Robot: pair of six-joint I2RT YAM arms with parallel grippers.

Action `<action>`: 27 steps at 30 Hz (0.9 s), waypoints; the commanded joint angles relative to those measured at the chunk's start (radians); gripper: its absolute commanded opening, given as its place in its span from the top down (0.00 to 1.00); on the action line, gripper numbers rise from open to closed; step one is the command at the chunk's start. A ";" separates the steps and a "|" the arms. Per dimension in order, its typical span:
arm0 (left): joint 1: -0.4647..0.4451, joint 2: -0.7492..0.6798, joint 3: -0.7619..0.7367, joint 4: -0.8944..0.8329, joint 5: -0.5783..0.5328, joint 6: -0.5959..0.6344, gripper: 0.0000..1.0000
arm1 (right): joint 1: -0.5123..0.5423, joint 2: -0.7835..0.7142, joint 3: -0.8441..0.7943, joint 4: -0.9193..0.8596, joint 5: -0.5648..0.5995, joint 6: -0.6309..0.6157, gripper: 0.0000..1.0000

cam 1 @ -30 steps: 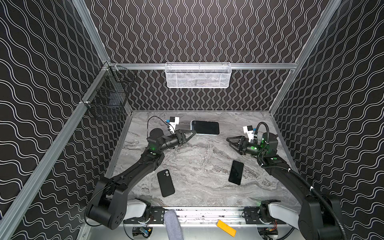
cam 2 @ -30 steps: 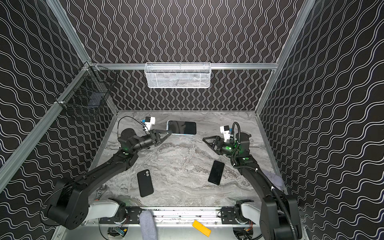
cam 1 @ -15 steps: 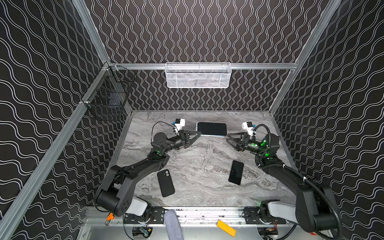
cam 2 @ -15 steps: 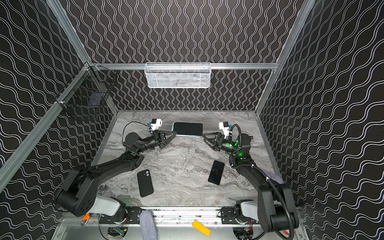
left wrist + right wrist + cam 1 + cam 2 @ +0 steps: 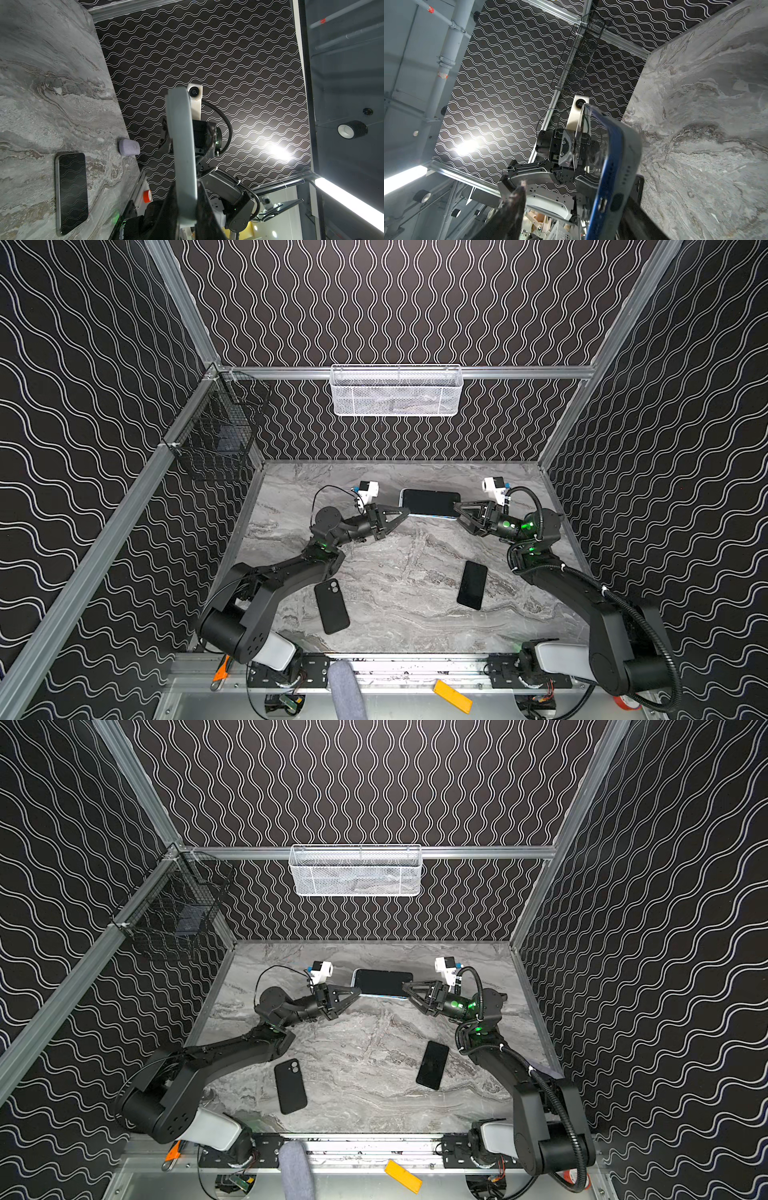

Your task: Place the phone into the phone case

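Note:
A phone point(image 5: 430, 502) point(image 5: 382, 982) with a dark screen and a blue rim hangs flat above the back of the marble table point(image 5: 399, 556). A pale translucent phone case point(image 5: 630, 153) lies along the blue rim point(image 5: 611, 170). My left gripper point(image 5: 408, 512) point(image 5: 358, 990) point(image 5: 187, 207) is shut on its left end, where only a pale edge point(image 5: 182, 149) shows. At the right end my right gripper point(image 5: 457, 508) point(image 5: 406, 987) point(image 5: 575, 199) straddles the phone. One finger point(image 5: 633, 205) lies against it; the other finger point(image 5: 517, 199) stands well apart, blurred.
A black phone point(image 5: 472, 585) point(image 5: 432, 1065) point(image 5: 71, 193) lies screen up at front right. A matte black slab with camera holes point(image 5: 331, 605) point(image 5: 290, 1085) lies at front left. A white mesh basket point(image 5: 397, 391) hangs on the back wall, a black wire basket point(image 5: 220, 439) on the left wall.
The left gripper has carried the phone a little to the right. The right gripper has moved back and up to the phone's right end, and its jaws have narrowed.

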State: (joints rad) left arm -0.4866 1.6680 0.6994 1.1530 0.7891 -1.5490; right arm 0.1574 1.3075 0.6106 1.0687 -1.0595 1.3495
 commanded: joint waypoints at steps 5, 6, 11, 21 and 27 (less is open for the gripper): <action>-0.014 0.020 0.018 0.103 -0.008 -0.018 1.00 | 0.005 -0.031 0.019 -0.061 0.001 -0.064 0.55; -0.016 0.022 0.019 0.105 -0.005 -0.018 1.00 | 0.005 -0.036 0.023 -0.082 0.004 -0.077 0.59; -0.020 0.017 0.020 0.105 0.004 -0.009 1.00 | 0.005 -0.068 0.044 -0.260 0.030 -0.186 0.75; -0.023 -0.014 0.031 0.034 0.021 0.072 0.57 | 0.005 -0.139 0.111 -0.598 0.103 -0.391 0.94; -0.022 -0.013 0.035 0.040 0.011 0.085 0.17 | 0.005 -0.157 0.127 -0.661 0.108 -0.429 0.96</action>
State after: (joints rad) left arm -0.5087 1.6577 0.7212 1.1534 0.8036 -1.5024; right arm 0.1623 1.1599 0.7242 0.4500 -0.9783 0.9703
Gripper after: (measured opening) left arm 0.821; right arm 0.141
